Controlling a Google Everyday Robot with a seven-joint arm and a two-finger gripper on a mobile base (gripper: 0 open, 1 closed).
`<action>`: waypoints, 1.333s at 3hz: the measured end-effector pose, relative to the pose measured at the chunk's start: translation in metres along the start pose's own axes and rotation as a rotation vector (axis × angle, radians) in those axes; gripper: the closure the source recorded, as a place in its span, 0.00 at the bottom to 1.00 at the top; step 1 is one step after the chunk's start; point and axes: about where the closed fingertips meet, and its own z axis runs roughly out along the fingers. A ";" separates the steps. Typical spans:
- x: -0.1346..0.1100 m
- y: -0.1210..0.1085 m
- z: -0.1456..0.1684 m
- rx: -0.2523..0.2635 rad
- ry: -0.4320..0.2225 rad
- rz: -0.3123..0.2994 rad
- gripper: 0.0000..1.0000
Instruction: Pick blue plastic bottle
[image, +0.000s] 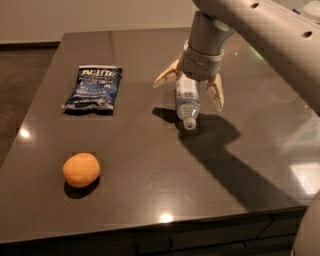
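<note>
The blue plastic bottle (187, 103) lies on its side on the dark table (150, 165), its white cap pointing toward the front edge. It is clear with a pale blue tint and a light label. My gripper (192, 89) hangs right over the bottle's far half, open, with one tan finger (166, 76) to the bottle's left and the other (217, 94) to its right. The fingers straddle the bottle without closing on it. The wrist hides the bottle's base end.
A dark blue chip bag (93, 88) lies flat at the left back of the table. An orange (81, 170) sits at the front left. The table's front edge runs along the bottom, and my arm spans the upper right.
</note>
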 end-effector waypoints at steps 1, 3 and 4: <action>0.002 -0.003 0.012 -0.059 0.018 -0.032 0.00; 0.020 -0.009 0.020 -0.103 0.071 -0.073 0.00; 0.026 -0.009 0.022 -0.132 0.077 -0.100 0.18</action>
